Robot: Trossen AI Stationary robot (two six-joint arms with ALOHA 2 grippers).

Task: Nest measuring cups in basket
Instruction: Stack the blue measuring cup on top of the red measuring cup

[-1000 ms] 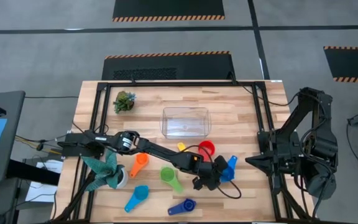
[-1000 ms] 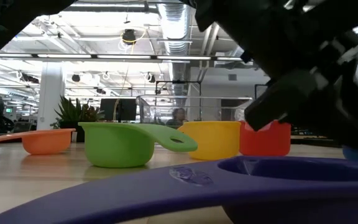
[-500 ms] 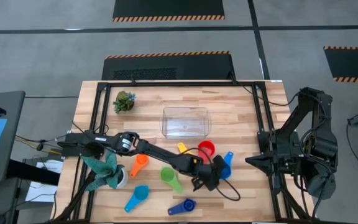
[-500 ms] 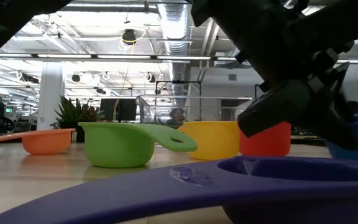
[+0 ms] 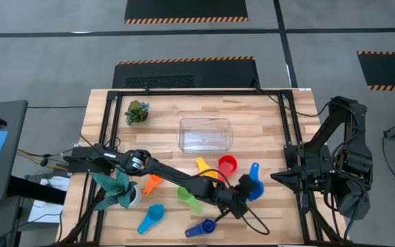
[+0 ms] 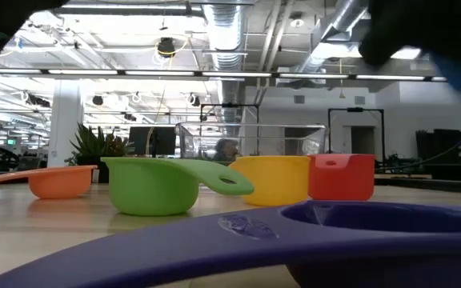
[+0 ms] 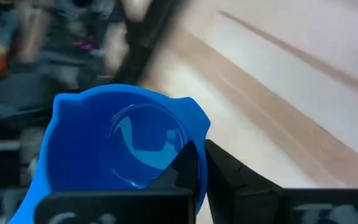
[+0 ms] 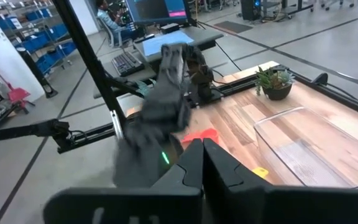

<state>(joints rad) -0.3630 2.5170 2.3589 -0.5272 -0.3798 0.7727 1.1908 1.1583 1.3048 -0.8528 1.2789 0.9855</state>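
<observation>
Wooden tabletop (image 5: 266, 123), and the left gripper (image 5: 242, 199) just clamped shut on the blue cup (image 5: 252, 182) and lifted it, so next stop is the basket (image 5: 205, 134), which holds 0 cups so far. Left wrist view shows the pinch on the rim; the low view only catches a dark blur. Right gripper (image 8: 197, 162) sits closed, parked above the table's right side.

Around my tabletop (image 5: 252, 113) of pale wood planks lies a grey floor (image 5: 60, 62) crossed by dark lines, with black mats (image 5: 186, 9) edged in orange-and-black stripes. Beyond my left gripper (image 7: 197, 180), the hall opens wide: white ceiling with ducts (image 6: 222, 32), long strip lights (image 6: 134, 74), a white column (image 6: 64, 120), desks with monitors (image 8: 157, 9).
</observation>
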